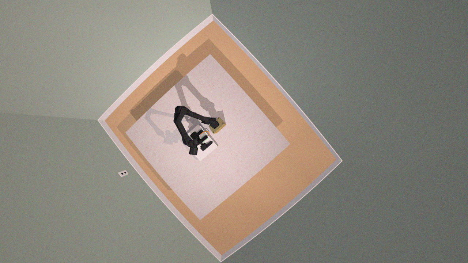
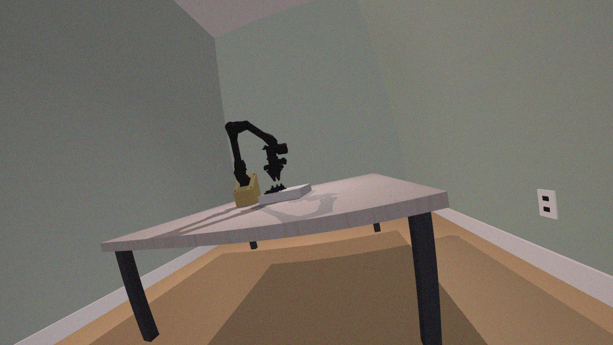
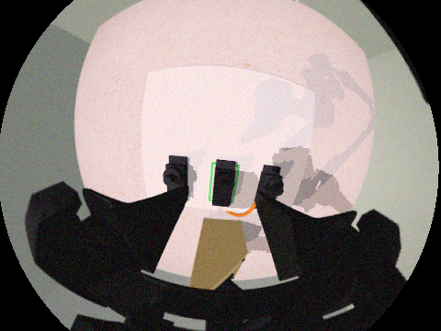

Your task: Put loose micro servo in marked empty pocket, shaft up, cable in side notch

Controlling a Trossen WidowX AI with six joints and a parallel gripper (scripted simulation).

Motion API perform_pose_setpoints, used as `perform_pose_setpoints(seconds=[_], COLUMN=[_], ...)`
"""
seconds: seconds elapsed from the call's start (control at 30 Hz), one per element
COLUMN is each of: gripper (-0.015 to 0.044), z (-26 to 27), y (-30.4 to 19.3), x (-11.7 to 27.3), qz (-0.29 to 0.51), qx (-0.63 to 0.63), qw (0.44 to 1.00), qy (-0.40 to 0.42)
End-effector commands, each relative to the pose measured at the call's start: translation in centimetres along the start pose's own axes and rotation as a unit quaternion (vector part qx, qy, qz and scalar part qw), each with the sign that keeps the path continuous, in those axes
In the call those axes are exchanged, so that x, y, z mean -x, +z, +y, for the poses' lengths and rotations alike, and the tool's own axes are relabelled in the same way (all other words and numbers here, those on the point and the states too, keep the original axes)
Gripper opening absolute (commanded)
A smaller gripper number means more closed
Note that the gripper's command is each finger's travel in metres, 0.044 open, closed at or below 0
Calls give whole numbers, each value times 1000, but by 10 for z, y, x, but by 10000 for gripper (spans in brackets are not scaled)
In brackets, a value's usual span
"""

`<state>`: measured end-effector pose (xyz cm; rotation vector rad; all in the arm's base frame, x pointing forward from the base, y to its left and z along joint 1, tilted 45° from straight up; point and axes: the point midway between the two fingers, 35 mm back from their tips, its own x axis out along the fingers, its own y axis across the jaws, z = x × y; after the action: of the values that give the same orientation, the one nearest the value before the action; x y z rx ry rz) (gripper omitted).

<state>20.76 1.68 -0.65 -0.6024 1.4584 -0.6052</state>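
The micro servo (image 3: pixel 225 184), a black block, stands inside the green pocket outline (image 3: pixel 210 184) on the white deck (image 1: pixel 203 156) (image 2: pixel 280 197) (image 3: pixel 184 101), between two fitted servos. Its long sides run nearly along the outline, slightly turned. Its orange cable (image 3: pixel 241 214) (image 1: pixel 205 131) curves out at the end toward the arm's base; whether it lies in the notch cannot be told. Shaft direction and whether both ears are flat are too dark to tell. My gripper (image 3: pixel 222 194) (image 2: pixel 277 179) is open and empty, above the servo, with a gap below its fingertips in the exterior view.
Fitted black servos stand left (image 3: pixel 177 174) and right (image 3: pixel 271 180) of the pocket in the wrist view. The arm's yellow base block (image 1: pixel 217 125) (image 2: pixel 247 195) (image 3: pixel 220 250) is close beside the deck. Both stand on the pale table (image 1: pixel 248 140) (image 2: pixel 364 189).
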Motion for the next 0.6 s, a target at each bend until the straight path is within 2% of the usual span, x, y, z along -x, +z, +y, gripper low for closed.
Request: perform_pose_setpoints(seconds=[0.0, 0.17, 0.33, 0.5, 0.57], gripper=[440, 440, 440, 440, 440], z=[0, -4, -4, -6, -6], y=[36, 75, 76, 68, 67], x=[20, 45, 49, 92, 95], qz=[0, -1, -2, -7, -7], qx=[1, -2, -3, -10, -10], qw=[1000, 1000, 1000, 1000, 1000], qy=[-1, -1, 0, 5, 6])
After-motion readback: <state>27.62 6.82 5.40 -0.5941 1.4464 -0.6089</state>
